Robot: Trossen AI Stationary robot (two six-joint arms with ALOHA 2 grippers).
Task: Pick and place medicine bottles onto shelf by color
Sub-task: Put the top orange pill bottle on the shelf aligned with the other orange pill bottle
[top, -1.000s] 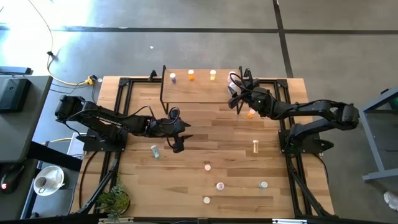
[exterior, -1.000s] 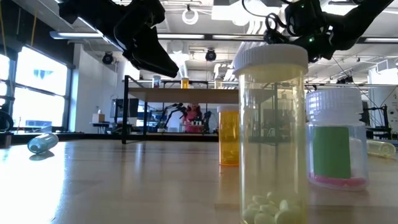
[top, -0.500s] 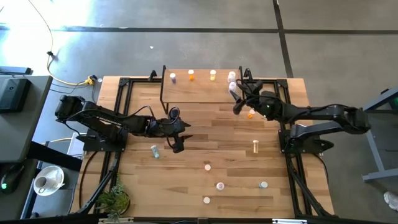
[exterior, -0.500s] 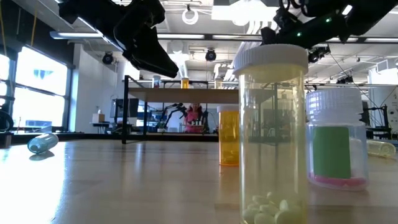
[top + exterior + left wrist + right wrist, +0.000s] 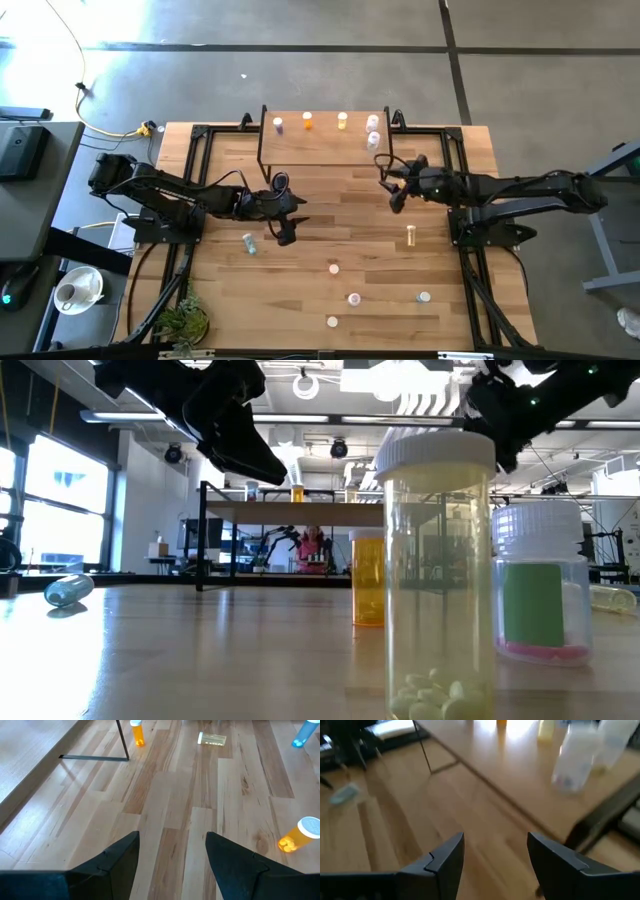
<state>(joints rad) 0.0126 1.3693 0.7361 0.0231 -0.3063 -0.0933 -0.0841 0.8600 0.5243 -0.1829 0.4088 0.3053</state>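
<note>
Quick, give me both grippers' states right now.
Left gripper: open, holding nothing, above the tabletop.
Right gripper: open, holding nothing, beside the shelf.

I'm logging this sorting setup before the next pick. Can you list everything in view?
table: one, wood.
shelf: one, light wood top, black legs, far edge.
shelf bottles: five; one pale, one orange, one yellow, two pinkish-white at the right end.
orange bottle: one, upright by a shelf leg.
blue bottle: one, lying, left side.
yellow bottle: one, lying, right side.
front bottles: four, light caps, near edge; colours unclear from above.
plant: one, green, front-left corner.
left gripper: open, empty, mid-table.
right gripper: open, empty, by the shelf's right end.
</note>
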